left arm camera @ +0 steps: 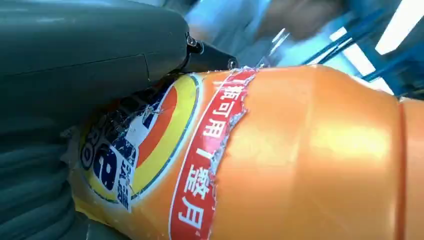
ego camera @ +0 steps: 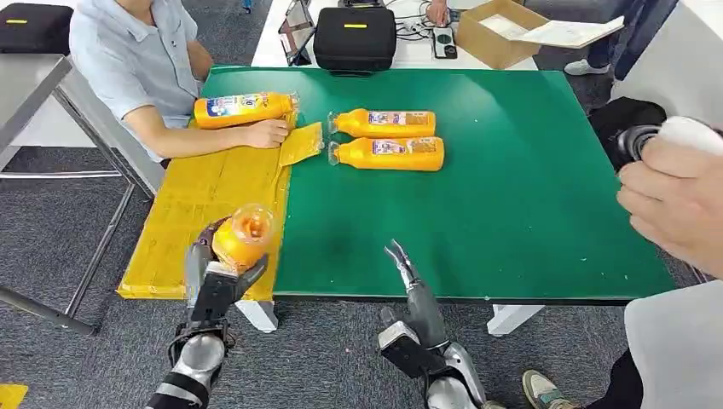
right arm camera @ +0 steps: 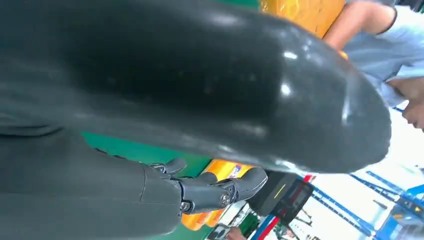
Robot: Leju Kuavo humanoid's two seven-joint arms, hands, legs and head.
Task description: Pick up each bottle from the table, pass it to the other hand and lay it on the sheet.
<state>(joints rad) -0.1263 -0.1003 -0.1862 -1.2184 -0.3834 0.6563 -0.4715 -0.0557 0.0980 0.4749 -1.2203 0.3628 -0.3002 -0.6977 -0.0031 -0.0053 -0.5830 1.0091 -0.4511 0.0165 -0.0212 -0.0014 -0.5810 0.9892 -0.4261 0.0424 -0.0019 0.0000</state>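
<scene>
Left hand [ego camera: 223,274] grips a bottle [ego camera: 243,236] above the yellow sheet [ego camera: 192,204], ready for laying; right hand [ego camera: 407,274], fingers extended, holds nothing.

Green table [ego camera: 529,187] carries 2 bottles [ego camera: 385,139], yellow sheet [ego camera: 196,213].

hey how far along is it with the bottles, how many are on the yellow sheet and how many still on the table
One bottle on the sheet lies at the far end of the yellow sheet, beside a person's hand. The left robot hand holds another bottle above the sheet's near end. The right robot hand is free. Two bottles wait on the green table.
</scene>
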